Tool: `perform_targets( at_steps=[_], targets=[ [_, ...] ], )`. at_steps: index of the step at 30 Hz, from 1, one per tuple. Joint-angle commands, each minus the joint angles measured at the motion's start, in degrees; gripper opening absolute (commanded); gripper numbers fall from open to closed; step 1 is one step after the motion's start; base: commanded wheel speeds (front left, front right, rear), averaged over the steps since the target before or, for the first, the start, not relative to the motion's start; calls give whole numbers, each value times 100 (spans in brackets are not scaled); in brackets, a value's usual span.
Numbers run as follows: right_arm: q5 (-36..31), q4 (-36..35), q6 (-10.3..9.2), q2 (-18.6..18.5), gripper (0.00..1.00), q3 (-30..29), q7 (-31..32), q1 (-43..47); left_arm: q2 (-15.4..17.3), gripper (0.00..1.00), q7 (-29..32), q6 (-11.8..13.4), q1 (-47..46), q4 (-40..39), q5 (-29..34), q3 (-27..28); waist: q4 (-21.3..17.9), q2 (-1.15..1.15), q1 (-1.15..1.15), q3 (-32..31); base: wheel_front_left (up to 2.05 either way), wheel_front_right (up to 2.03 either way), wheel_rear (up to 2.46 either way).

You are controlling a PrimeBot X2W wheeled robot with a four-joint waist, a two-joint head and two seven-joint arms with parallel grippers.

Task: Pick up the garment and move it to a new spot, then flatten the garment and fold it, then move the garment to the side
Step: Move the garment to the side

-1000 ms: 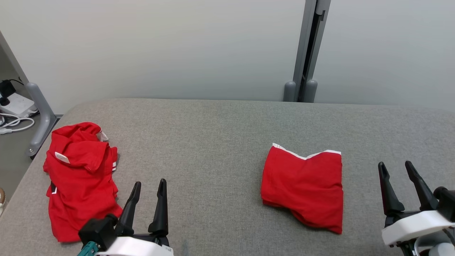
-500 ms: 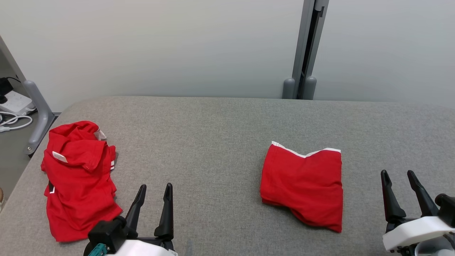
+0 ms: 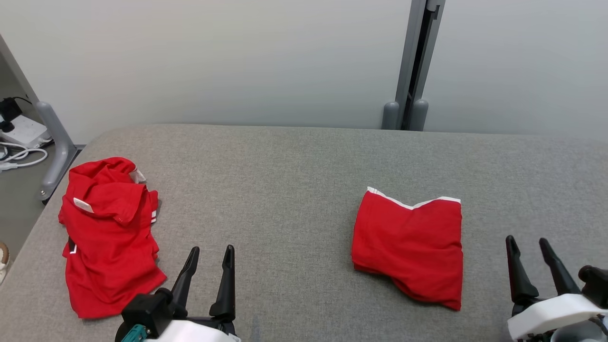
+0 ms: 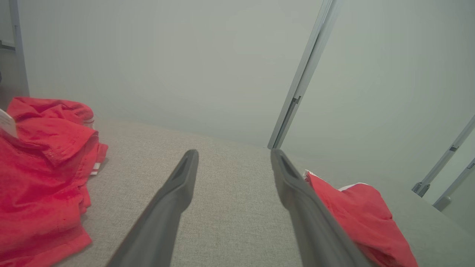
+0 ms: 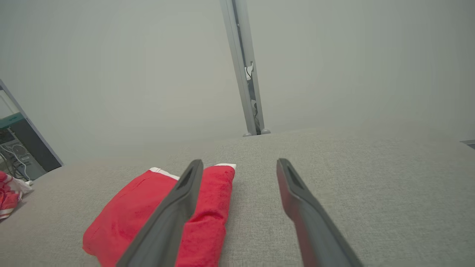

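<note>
**Head view:** You are looking down on a grey fabric-covered desk (image 3: 294,161) that carries two red pieces, well apart. The crumpled red shirt with white labels (image 3: 107,235) lies heaped near the desk's left edge with its collar bunched on top. It lies well apart from the piece waiting to be lifted and moved. The folded red garment with white trim (image 3: 411,249) sits right of centre as a compact packet, which reads as the piece about to be picked up. Your left pincer (image 3: 212,249) hovers just beside the heap's lower corner, fingers apart and empty. Your right pincer (image 3: 527,240) hangs near the packet's right edge, likewise apart and empty, touching nothing.

**Left wrist view:** The two dark fingers frame bare desk, with the heap to one side and the packet to the other. The arm points past the shirt rather than at it, so it does not seem about to grasp the heap.

**Right wrist view:** The spread fingers point along the desk toward a grey metal post (image 5: 245,74) at the wall. The packet lies low on this view's left, partly behind one finger. The finger clears the cloth.
</note>
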Motion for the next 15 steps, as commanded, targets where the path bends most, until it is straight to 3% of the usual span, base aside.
perform_targets(
  at_steps=[1,6,13,15],
  targets=[
    [118,83,1,-62,100,77,-10,-66,25,100,-15,-2,-83,3,-4,-10,29,0,0,32,0,0,0],
    [827,680,1,-256,100,710,40,-298,26,100,-15,-22,-150,28,-13,-138,151,0,0,146,0,0,0],
    [2609,1268,1,-453,100,1400,595,-722,24,100,-16,-35,-197,89,10,-248,388,0,0,244,0,0,0],
    [2809,1335,1,-502,100,1463,670,-765,25,100,-16,-33,-202,92,13,-254,433,0,0,257,0,0,0]
  ],
)
